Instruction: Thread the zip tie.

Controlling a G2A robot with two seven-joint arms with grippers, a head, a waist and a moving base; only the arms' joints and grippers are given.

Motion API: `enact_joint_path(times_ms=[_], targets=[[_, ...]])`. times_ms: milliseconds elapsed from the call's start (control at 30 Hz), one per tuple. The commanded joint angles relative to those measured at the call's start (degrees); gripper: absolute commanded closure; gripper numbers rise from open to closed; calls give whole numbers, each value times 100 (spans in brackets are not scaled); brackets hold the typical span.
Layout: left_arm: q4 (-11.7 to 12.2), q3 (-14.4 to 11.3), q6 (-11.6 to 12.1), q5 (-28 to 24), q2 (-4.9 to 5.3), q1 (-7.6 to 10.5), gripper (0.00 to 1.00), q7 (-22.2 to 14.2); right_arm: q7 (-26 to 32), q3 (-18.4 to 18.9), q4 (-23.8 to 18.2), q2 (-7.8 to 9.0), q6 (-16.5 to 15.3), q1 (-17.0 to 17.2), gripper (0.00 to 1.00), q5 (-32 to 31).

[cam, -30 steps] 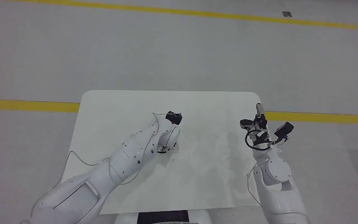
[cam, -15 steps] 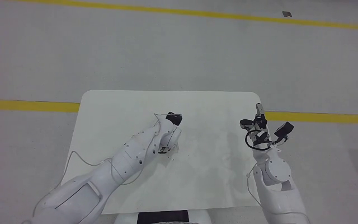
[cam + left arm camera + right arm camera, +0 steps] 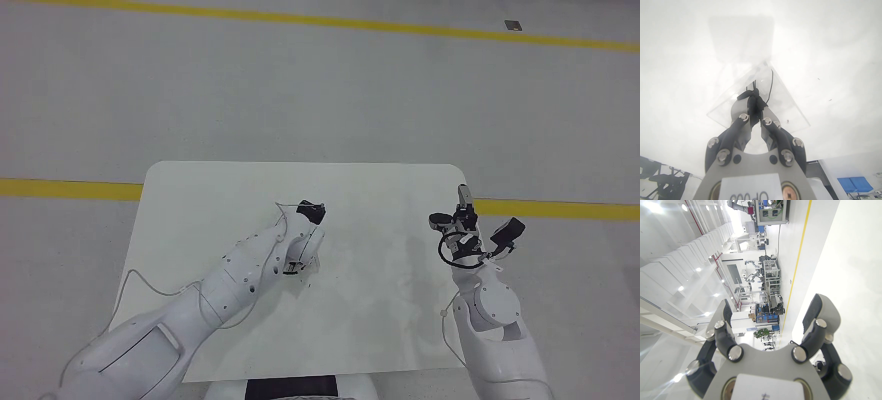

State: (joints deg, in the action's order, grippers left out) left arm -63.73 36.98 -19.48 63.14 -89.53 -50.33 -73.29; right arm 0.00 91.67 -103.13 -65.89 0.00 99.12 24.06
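The left tool (image 3: 755, 100), mid-frame in the top view, is pinched shut on the thin black zip tie (image 3: 771, 83) above a clear plate (image 3: 791, 113). The right tool (image 3: 770, 304) gapes wide at the table's (image 3: 380, 190) right edge. The tie is probably light, springy and slick, best gripped near its tail.

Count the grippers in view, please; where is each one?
2. The left gripper is shut on the black zip tie over a clear plate near the middle of the table. The right gripper is open and empty at its right edge.
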Motion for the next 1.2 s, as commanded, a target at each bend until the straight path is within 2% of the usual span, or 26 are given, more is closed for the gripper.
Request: enact_joint_path(times_ms=[0, 300, 533, 633, 833, 967, 1067, 1100, 1167], targets=[[-42, 12, 0, 16, 6, -5, 100, -12, 0, 0, 0, 0, 0, 0, 0, 0], [-508, 141, 0, 269, 88, -180, 100, -189, 0, 0, 0, 0, 0, 0, 0, 0], [-1019, 313, 0, 527, 173, -402, 100, -304, 0, 0, 0, 0, 0, 0, 0, 0], [-1404, 452, 0, 640, 232, -563, 100, -365, 0, 0, 0, 0, 0, 0, 0, 0], [-2321, 873, 46, 919, 418, -1004, 100, -545, 0, 0, 0, 0, 0, 0, 0, 0], [-2912, 1288, 262, 926, 560, -1340, 100, -635, 0, 0, 0, 0, 0, 0, 0, 0], [-3283, 1673, 580, 766, 671, -1593, 100, -635, 0, 0, 0, 0, 0, 0, 0, 0], [-3417, 1828, 750, 600, 710, -1691, 100, -635, 0, 0, 0, 0, 0, 0, 0, 0], [-3559, 2126, 1025, 315, 773, -1825, 100, -633, 0, 0, 0, 0, 0, 0, 0, 0]])
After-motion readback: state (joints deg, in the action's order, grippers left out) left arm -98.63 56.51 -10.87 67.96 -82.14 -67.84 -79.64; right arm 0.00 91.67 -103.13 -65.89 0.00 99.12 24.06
